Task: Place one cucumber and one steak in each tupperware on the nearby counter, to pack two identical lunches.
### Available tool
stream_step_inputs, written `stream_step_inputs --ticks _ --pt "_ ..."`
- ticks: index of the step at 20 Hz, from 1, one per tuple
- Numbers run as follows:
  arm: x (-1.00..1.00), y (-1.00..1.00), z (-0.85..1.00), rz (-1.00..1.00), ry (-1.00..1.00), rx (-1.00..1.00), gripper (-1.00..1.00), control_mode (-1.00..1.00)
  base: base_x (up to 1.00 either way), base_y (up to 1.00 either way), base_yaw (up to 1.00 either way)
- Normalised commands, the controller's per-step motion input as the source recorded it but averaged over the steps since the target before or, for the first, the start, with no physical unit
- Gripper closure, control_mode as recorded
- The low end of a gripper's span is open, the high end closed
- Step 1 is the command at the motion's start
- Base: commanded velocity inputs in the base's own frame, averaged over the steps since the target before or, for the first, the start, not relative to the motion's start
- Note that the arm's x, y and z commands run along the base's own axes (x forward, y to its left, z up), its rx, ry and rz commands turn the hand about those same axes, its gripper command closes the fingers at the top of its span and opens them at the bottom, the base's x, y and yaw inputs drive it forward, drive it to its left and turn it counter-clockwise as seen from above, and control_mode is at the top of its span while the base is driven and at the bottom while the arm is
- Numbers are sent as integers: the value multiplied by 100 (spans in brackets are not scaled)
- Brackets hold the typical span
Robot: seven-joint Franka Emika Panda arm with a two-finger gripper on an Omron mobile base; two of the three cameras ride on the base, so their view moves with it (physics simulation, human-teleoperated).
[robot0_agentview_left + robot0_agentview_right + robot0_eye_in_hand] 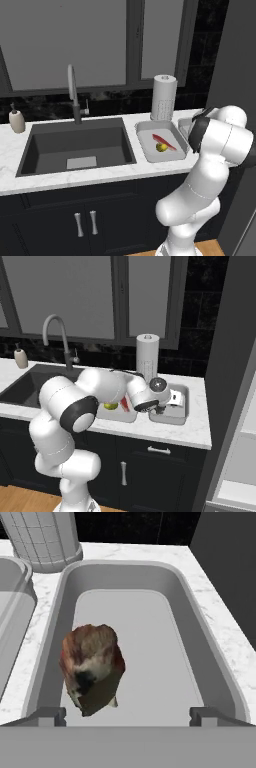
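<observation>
A brown-red steak [92,667] is seen lying left of centre in the hand view, inside the right tupperware [210,647]. The gripper [127,716] is spread wide at the lower edge, apparently clear of the meat. At centre right of the left base view, a cucumber [161,147] and red steak [165,141] are shown in the other tupperware [150,150] on the counter [60,180].

I can't read any text, label, brand or number from here; nothing on the counter [60,182] or around it carries legible writing.
</observation>
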Motion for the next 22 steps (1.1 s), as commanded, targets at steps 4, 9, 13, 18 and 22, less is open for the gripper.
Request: stream_step_inputs --ticks 4,9,13,18,22 --pt "-8 0 77 0 0 0 -100 -100 0 0 0" --pt "-22 14 77 0 1 0 -100 -100 0 0 0" --pt "-46 46 43 2 21 0 -100 -100 0 0 0" --pt "-63 66 32 1 36 0 -100 -100 0 0 0" --pt "-74 84 35 0 35 1 -100 -100 0 0 0"
